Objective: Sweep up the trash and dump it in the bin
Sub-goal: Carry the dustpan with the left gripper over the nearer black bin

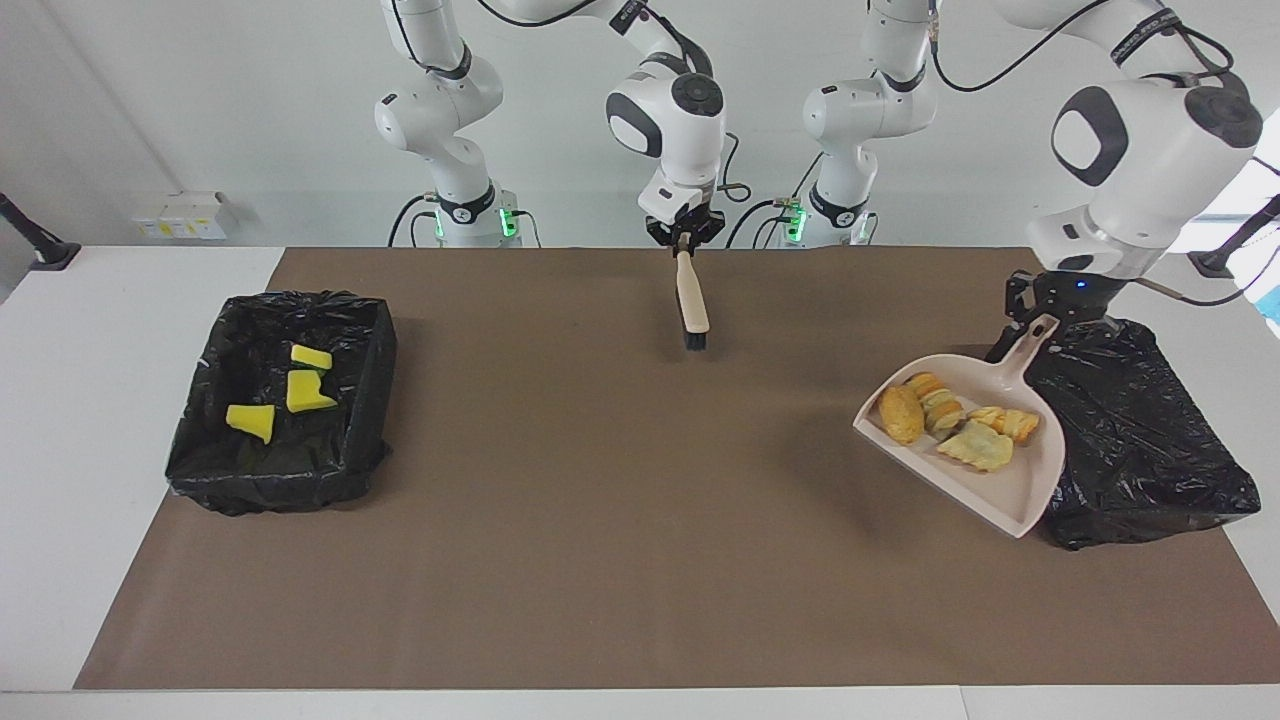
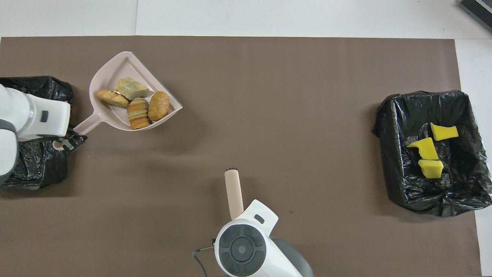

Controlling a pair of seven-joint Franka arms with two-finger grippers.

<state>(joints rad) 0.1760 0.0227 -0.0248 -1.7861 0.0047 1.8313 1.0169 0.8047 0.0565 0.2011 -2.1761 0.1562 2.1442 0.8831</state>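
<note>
My left gripper point(image 1: 1035, 325) is shut on the handle of the beige dustpan point(image 1: 1010, 490). It holds the pan raised and tilted over the mat, beside the black-lined bin point(image 1: 1150, 450) at the left arm's end. Several tan-golden bread chunks point(image 1: 950, 415) lie in the pan, which also shows in the overhead view point(image 2: 115, 69) with the chunks point(image 2: 138, 104). My right gripper point(image 1: 683, 240) is shut on the handle of the beige brush point(image 1: 690, 300), bristles down, over the middle of the mat's robot side. Three yellow sponge scraps point(image 1: 300, 390) lie in the second black-lined bin point(image 1: 280, 470).
A brown mat point(image 1: 600, 500) covers the table between the two bins. In the overhead view the bin with the sponge scraps point(image 2: 388, 127) stands at the mat's right end, and the other bin point(image 2: 34, 169) lies partly under my left arm.
</note>
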